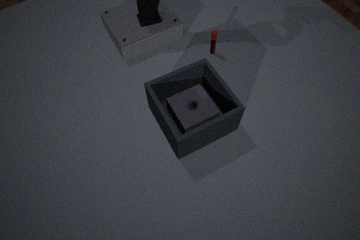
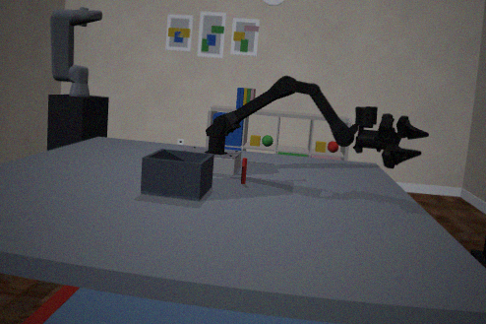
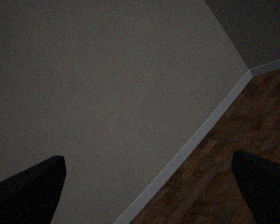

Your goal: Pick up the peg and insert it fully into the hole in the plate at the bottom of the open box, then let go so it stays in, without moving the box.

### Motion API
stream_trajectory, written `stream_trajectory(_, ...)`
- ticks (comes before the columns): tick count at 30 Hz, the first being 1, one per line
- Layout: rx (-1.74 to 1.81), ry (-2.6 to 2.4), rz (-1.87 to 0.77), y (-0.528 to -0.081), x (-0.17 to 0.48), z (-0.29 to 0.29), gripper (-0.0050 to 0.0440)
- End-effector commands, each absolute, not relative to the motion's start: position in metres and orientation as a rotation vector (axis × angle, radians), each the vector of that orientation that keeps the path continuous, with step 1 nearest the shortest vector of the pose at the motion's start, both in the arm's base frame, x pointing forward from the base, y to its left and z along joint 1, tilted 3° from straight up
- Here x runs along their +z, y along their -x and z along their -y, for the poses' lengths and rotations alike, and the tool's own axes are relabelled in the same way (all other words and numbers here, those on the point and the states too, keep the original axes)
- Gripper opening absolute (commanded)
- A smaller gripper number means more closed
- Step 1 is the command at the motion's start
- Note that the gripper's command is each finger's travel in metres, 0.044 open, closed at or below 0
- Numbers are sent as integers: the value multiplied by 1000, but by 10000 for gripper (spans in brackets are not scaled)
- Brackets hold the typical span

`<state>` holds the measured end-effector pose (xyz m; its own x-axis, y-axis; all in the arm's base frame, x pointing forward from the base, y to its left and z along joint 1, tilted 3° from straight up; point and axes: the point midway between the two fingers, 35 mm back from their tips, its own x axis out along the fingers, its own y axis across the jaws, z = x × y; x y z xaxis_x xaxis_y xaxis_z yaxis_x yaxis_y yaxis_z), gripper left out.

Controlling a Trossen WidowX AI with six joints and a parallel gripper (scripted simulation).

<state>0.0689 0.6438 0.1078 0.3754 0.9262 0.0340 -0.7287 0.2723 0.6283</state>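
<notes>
Standing upright on the grey tabletop (image 2: 295,229), the small red cylindrical peg (image 2: 244,171) lies at nine o'clock from the black gripper (image 2: 417,143), whose jaws gape wide, empty, well apart.

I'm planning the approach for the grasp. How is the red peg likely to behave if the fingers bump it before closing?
The peg stands upright on the table, tall and thin, so a bump would probably tip it. It looks round, so once down it may roll. It seems rigid, unlikely to bend. The open gripper is far from it.
</notes>
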Motion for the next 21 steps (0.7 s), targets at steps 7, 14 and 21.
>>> stream_trajectory(7,1149,-617,-374,-69,108,-644,400)
stream_trajectory(14,1149,-617,-374,-69,108,-644,400)
stream_trajectory(21,1070,-571,-482,-104,108,-631,440)
